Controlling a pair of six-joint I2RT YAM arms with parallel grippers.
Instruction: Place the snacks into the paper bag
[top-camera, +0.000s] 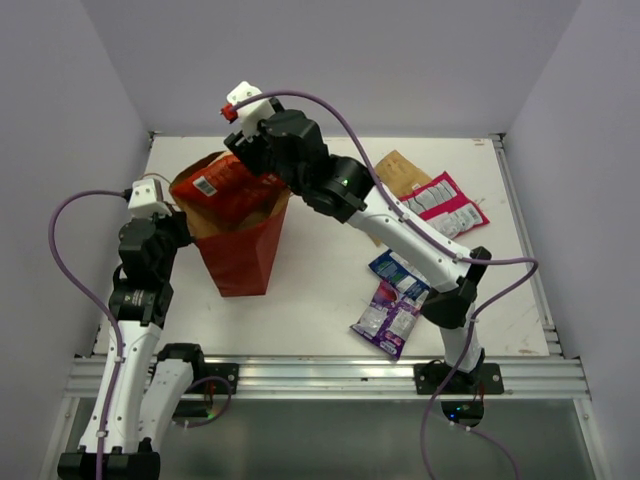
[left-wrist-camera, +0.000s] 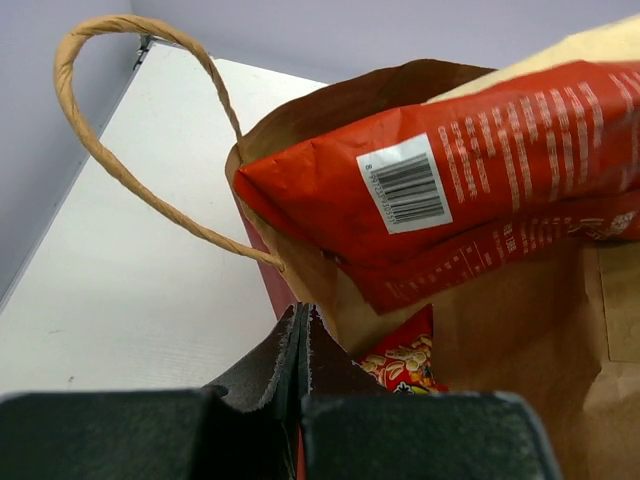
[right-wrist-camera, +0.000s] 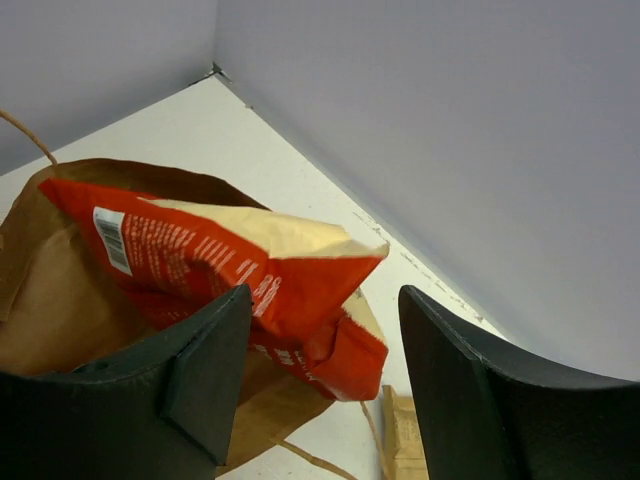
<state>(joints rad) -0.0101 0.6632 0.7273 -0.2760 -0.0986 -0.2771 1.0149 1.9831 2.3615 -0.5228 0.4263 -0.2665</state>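
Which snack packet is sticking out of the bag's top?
The large orange-red packet, lying across the mouth of the paper bag; the tan, pink, blue-white and purple packets lie on the table.

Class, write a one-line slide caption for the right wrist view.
Open right gripper straddles the orange-red packet, which sticks out of the paper bag mouth.

A robotics lab test cell: a white table (top-camera: 320, 300) boxed in by plain lilac-grey walls (top-camera: 350, 60), two robot arms (top-camera: 400, 235) bolted to an aluminium rail (top-camera: 330, 375).
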